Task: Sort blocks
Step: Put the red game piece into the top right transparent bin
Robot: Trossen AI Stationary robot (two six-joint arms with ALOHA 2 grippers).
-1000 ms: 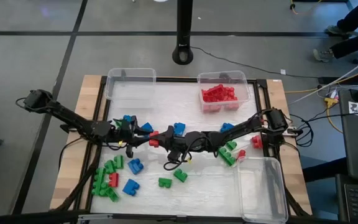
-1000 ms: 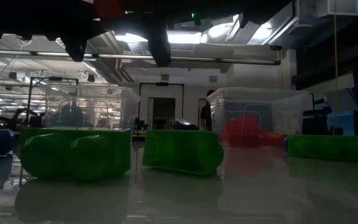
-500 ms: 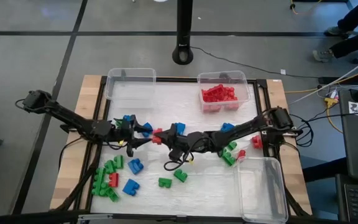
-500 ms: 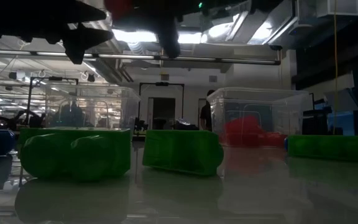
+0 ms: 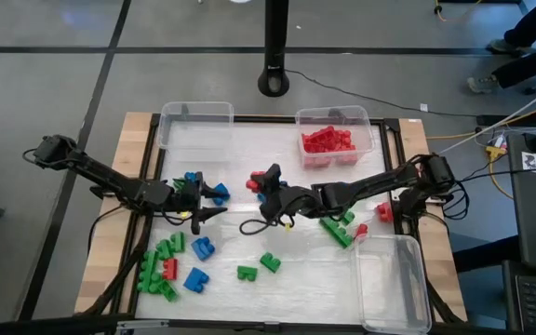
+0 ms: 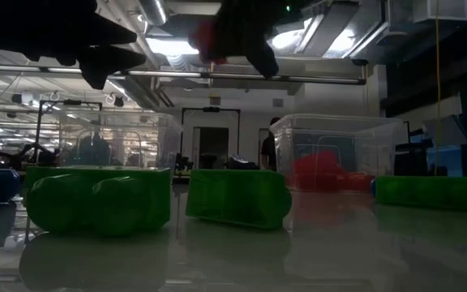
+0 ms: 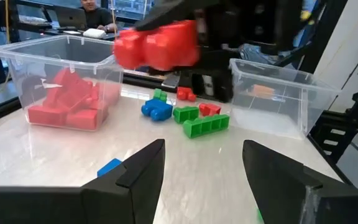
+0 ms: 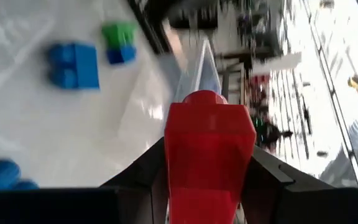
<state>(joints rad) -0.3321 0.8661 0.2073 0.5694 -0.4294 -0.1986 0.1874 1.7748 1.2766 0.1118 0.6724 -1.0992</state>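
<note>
My right gripper (image 5: 258,183) hangs over the table's middle, shut on a red block (image 5: 252,183). The left wrist view shows that block (image 7: 157,45) in the air ahead of my left gripper (image 7: 204,149). My left gripper (image 5: 217,205) stands open left of centre, holding nothing. Loose blue blocks (image 5: 194,179) lie on the table beside it. Green blocks (image 5: 161,265) with one red one lie near the front left. More green, blue and red blocks (image 5: 342,228) lie under the right arm. My right gripper pinches the red block by two opposite sides (image 8: 173,162) between its two fingers (image 8: 263,171). The fingers come nearly level from the table's right. The block's studded end (image 8: 204,102) sticks out past the fingertips. It is lifted clear of the table.
A clear bin with red blocks (image 5: 333,140) stands at the far right, an empty clear bin (image 5: 195,126) at the far left, and another clear bin (image 5: 394,279) at the near right. Green blocks (image 6: 100,199) lie near the front edge.
My left gripper has opened and let go of the red block, staying where it was. My right gripper, still shut on the block, has carried it up and toward the far right, away from the left gripper, tipping its fingers closer to level.
</note>
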